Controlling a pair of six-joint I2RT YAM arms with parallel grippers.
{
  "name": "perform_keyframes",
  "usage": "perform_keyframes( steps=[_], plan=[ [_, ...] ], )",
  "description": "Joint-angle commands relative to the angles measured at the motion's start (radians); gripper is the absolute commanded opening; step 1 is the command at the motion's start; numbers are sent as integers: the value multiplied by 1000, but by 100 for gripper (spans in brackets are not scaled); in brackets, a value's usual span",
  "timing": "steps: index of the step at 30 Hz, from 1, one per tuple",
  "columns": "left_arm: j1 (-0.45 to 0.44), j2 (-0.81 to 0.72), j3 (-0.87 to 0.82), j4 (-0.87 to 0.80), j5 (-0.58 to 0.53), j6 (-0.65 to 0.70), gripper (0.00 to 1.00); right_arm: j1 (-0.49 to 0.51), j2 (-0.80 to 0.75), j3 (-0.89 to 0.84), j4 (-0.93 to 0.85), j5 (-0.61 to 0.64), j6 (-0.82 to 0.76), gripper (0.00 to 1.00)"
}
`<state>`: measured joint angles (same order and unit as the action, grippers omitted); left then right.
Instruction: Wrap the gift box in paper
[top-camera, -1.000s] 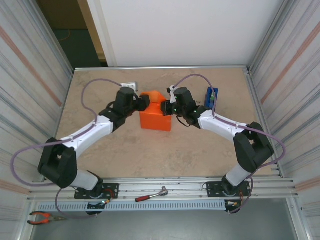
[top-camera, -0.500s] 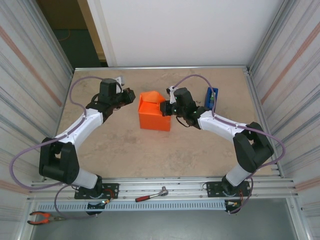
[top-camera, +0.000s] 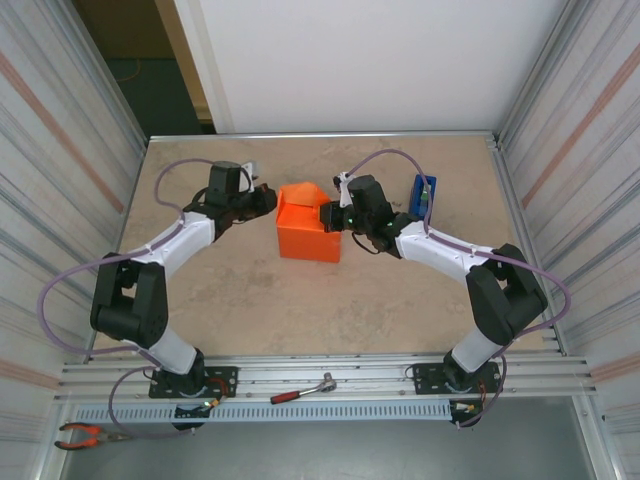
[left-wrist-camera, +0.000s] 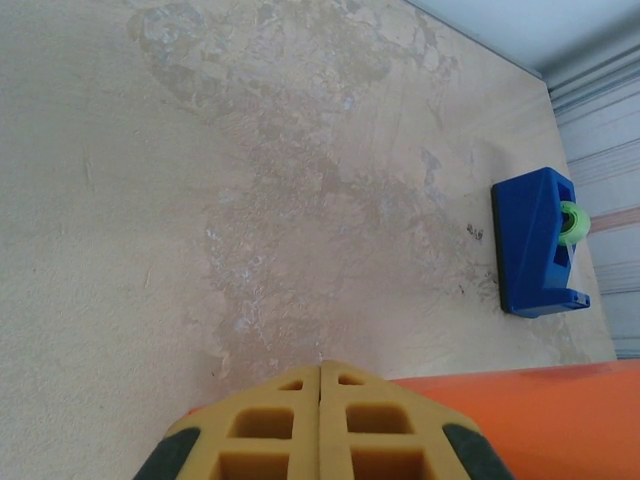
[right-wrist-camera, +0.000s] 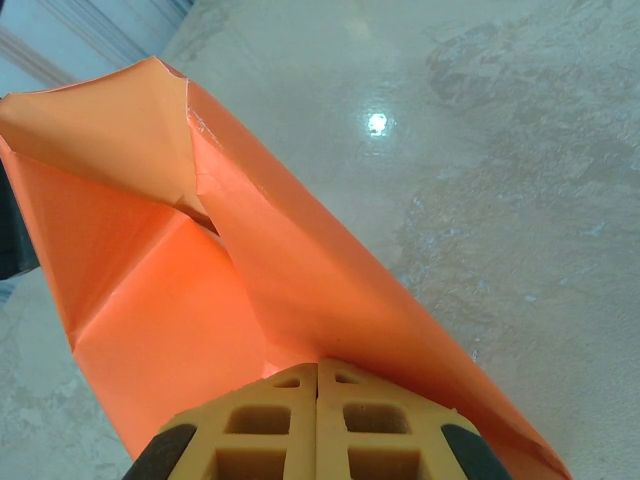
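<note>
The orange paper (top-camera: 309, 230) is folded around a boxy shape at mid-table, and the gift box is hidden under it. A loose flap stands up at the parcel's far end (right-wrist-camera: 120, 120). My left gripper (top-camera: 266, 198) is shut with nothing in it, just left of the parcel and apart from it. In the left wrist view its gripper (left-wrist-camera: 320, 366) is closed over bare table, with an edge of the paper (left-wrist-camera: 540, 420) at the lower right. My right gripper (top-camera: 330, 214) is shut, and its tips (right-wrist-camera: 318, 362) press against the parcel's right side.
A blue tape dispenser (top-camera: 424, 194) (left-wrist-camera: 535, 240) stands right of the parcel, behind the right forearm. A ratchet wrench (top-camera: 303, 390) and red-handled pliers (top-camera: 88, 435) lie on the front rail, off the tabletop. Striped curtains close in both sides.
My left gripper let go of the parcel's left side, pulled back to the left and shut, then came a little way back toward the parcel. The right gripper has not moved.
</note>
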<state>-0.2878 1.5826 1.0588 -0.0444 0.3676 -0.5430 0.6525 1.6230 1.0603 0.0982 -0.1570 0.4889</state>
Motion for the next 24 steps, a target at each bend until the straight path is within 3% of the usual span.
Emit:
perform_keyframes(
  steps=[1,24],
  plan=[
    [2,-10,-5,64,47,27,2,25,74,-56,-194,-62,43,0],
    [-116,-82,-32,16,52,108,5,18,66,-61,-182,-56,58,0]
  ],
)
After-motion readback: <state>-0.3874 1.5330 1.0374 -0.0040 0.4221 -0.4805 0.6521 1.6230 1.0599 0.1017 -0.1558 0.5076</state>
